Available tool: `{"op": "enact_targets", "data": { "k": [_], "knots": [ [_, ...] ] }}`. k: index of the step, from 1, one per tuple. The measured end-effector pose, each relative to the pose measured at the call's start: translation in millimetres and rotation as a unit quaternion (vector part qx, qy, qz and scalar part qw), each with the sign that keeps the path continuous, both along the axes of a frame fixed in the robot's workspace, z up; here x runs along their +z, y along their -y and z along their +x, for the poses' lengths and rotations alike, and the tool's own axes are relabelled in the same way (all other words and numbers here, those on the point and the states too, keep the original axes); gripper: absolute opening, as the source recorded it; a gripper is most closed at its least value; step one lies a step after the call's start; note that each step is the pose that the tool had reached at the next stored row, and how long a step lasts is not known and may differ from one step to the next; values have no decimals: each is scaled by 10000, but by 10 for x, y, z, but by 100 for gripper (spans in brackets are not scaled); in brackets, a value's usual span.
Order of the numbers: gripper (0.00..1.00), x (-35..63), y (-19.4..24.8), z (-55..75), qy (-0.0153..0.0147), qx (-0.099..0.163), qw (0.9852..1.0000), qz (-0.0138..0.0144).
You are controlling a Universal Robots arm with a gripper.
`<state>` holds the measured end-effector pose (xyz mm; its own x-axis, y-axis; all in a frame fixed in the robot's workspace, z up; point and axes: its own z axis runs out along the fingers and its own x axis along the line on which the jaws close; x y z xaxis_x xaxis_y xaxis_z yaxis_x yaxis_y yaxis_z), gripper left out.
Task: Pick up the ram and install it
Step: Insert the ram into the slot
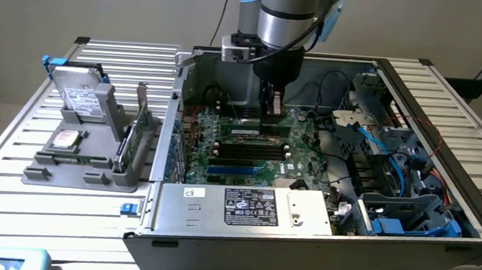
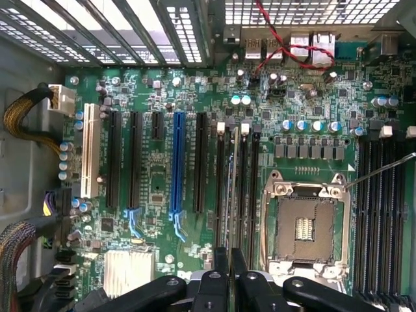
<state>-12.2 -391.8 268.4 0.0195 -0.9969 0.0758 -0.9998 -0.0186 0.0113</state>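
Inside the open computer case (image 1: 242, 246), my gripper (image 1: 270, 115) reaches down over the green motherboard (image 1: 221, 165). The ram (image 1: 248, 129), a thin green stick with a pale label, sits between its fingers just above the board. In the wrist view the ram (image 2: 232, 195) is seen edge-on, running along the black memory slots (image 2: 244, 195) next to the processor socket (image 2: 305, 227). The gripper (image 2: 229, 263) is shut on the ram, its black fingers close together. Whether the stick touches a slot I cannot tell.
Black and blue expansion slots (image 2: 177, 162) lie beside the memory slots. The case's power supply (image 1: 249, 205) and drive cages with blue cables (image 1: 408, 178) crowd its near and right sides. On the exterior view's left, a grey rack (image 1: 77, 168) holds a silver drive (image 1: 81, 95) and a green card (image 1: 136, 134).
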Motion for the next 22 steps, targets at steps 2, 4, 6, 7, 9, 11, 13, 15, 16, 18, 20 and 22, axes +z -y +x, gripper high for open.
{"op": "enact_targets", "data": {
  "k": [2, 4, 6, 7, 9, 11, 13, 15, 16, 18, 20, 22],
  "knots": [
    [14, -13, 8, 0, 0, -1, 10000, 0],
    [14, -30, 16, -1, 0, -1, 10000, 0],
    [14, -48, 19, -1, -1, 0, 10000, -1],
    [14, -57, 19, 0, -1, -1, 10000, 0],
    [14, -73, 20, 0, -6, 0, 10000, 0],
    [14, -88, 20, 0, -17, 0, 10000, 0],
    [14, -110, 20, 0, -26, 0, 10000, -1],
    [14, -137, 20, -1, -32, -1, 10000, -1],
    [14, -154, 20, 0, -33, 0, 10000, 0],
    [14, -185, 20, 0, -37, 0, 10000, 0],
    [14, -205, 20, 0, -44, 0, 10000, 0],
    [14, -221, 21, 0, -49, 0, 10000, -1]
  ]
}}
